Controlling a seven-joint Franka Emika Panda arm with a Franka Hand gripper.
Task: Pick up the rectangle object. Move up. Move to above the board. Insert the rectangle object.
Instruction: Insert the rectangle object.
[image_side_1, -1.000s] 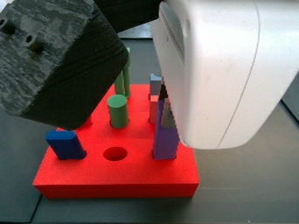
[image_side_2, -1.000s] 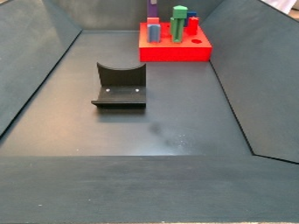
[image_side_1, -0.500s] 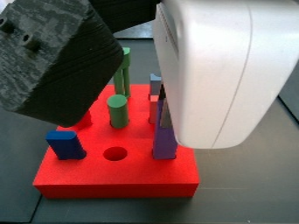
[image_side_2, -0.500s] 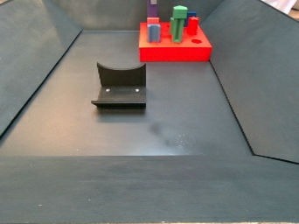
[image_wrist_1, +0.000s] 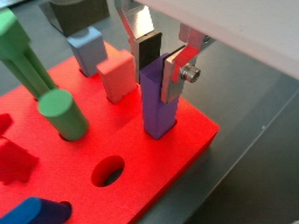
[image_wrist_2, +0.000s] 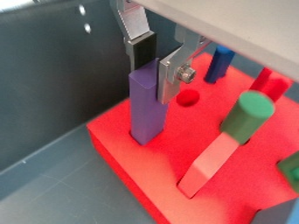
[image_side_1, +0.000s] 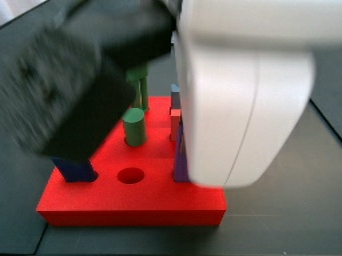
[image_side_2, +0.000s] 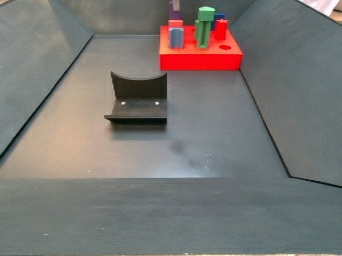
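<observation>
The claw (image_wrist_1: 162, 52) straddles the top of the rectangle object (image_wrist_1: 158, 101), plates apparently closed against it, the bar standing upright in the board (image_wrist_1: 176, 153) below; beyond, green pegs (image_wrist_1: 56, 112) fill neighbouring holes

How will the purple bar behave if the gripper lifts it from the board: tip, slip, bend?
The purple bar looks rigid with flat faces, so the gripper pads should probably seat without slipping. Tall and slender, standing in the board, it would likely bind if pulled off-axis.
</observation>
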